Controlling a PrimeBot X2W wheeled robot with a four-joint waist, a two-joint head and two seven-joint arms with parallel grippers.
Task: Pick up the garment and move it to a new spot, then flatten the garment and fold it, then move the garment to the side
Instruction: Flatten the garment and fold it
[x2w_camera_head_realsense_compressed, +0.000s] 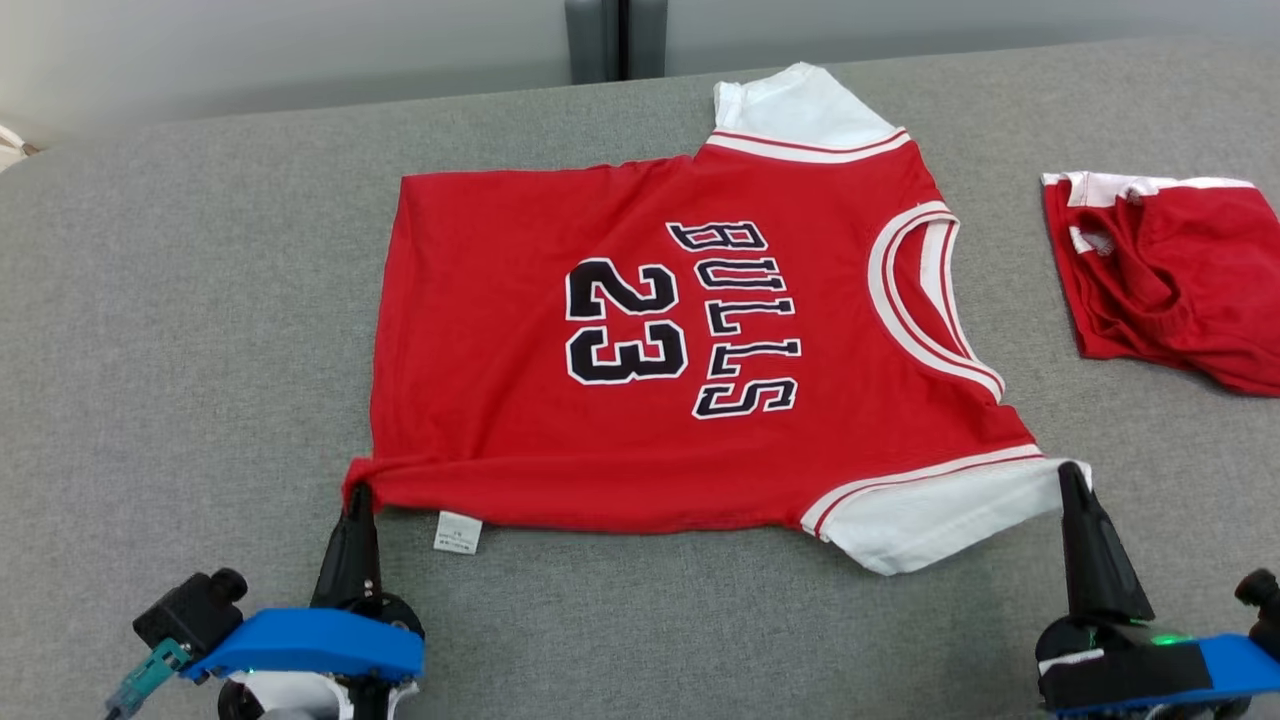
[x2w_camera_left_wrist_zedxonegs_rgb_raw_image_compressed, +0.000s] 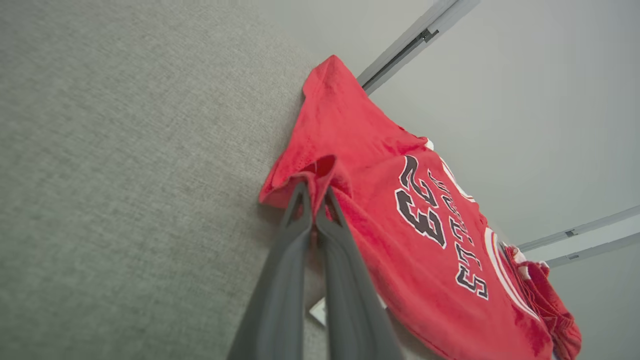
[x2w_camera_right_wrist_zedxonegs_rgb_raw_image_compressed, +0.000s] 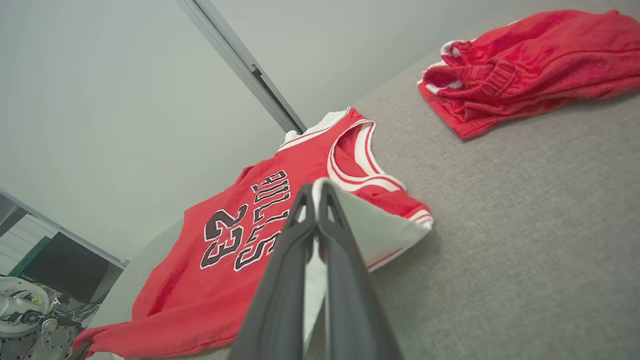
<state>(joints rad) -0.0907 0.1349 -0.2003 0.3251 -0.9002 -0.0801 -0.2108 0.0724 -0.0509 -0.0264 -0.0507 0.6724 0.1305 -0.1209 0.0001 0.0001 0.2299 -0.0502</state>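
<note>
The garment (x2w_camera_head_realsense_compressed: 640, 350) is a red jersey with white sleeves, "BULLS 23" on the chest, spread flat on the grey table with its collar to the right. My left gripper (x2w_camera_head_realsense_compressed: 358, 490) is shut on the jersey's near hem corner, which bunches up around the tips; in the left wrist view the red corner (x2w_camera_left_wrist_zedxonegs_rgb_raw_image_compressed: 320, 170) folds between the shut left gripper (x2w_camera_left_wrist_zedxonegs_rgb_raw_image_compressed: 314, 190). My right gripper (x2w_camera_head_realsense_compressed: 1070, 470) is shut on the edge of the near white sleeve (x2w_camera_head_realsense_compressed: 930, 520). The right wrist view shows the white sleeve (x2w_camera_right_wrist_zedxonegs_rgb_raw_image_compressed: 372, 227) pinched at the right gripper (x2w_camera_right_wrist_zedxonegs_rgb_raw_image_compressed: 314, 192).
A second red garment (x2w_camera_head_realsense_compressed: 1170, 280) lies crumpled at the right edge of the grey table (x2w_camera_head_realsense_compressed: 180, 350); it also appears in the right wrist view (x2w_camera_right_wrist_zedxonegs_rgb_raw_image_compressed: 530, 60). A white care label (x2w_camera_head_realsense_compressed: 458, 532) sticks out under the jersey's near edge. Pale wall panels stand behind the table.
</note>
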